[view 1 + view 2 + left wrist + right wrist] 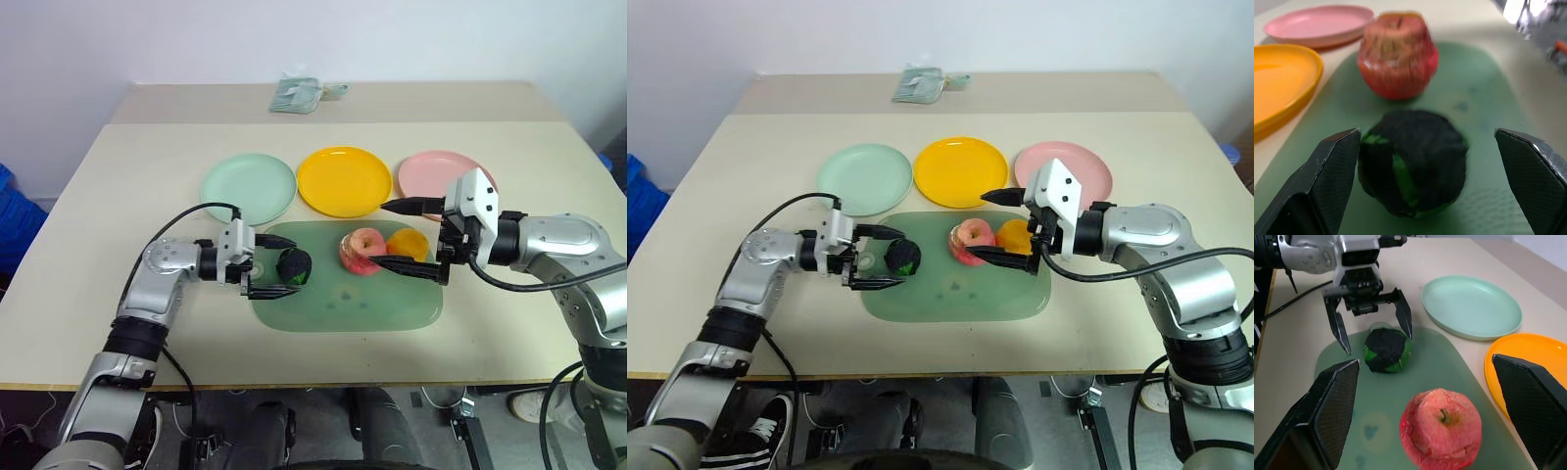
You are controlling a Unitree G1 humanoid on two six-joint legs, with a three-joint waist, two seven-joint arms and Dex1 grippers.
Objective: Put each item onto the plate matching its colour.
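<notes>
Nothing is sorted yet, by the look of it: all three items sit on the green mat (pixel 392 311) near the table's front edge, and all three plates behind it are bare.

Nearest, the left gripper (pixel 266 265) has its jaws spread wide on either side of the dark green ball (pixel 294 265), at the mat's left end, without touching it. That ball looks like the first item to go, bound for the mint plate (pixel 249 188) just beyond the mat's left corner. The right gripper (pixel 409 237), also wide and holding nothing, hovers over the mat's right part, its fingers bracketing the pink-red apple (pixel 361 251) and the orange fruit (pixel 408 245) beside it. Farther back stand the yellow plate (pixel 344 180) in the middle and the pink plate (pixel 431 173) on the right. A folded cloth (pixel 297 94) lies by the table's far edge.

The left wrist view shows the gap between fingers and ball, which the head views leave uncertain. The right wrist view shows the apple's stem, with the left gripper straddling the ball. The orange fruit is clearest from the head.
</notes>
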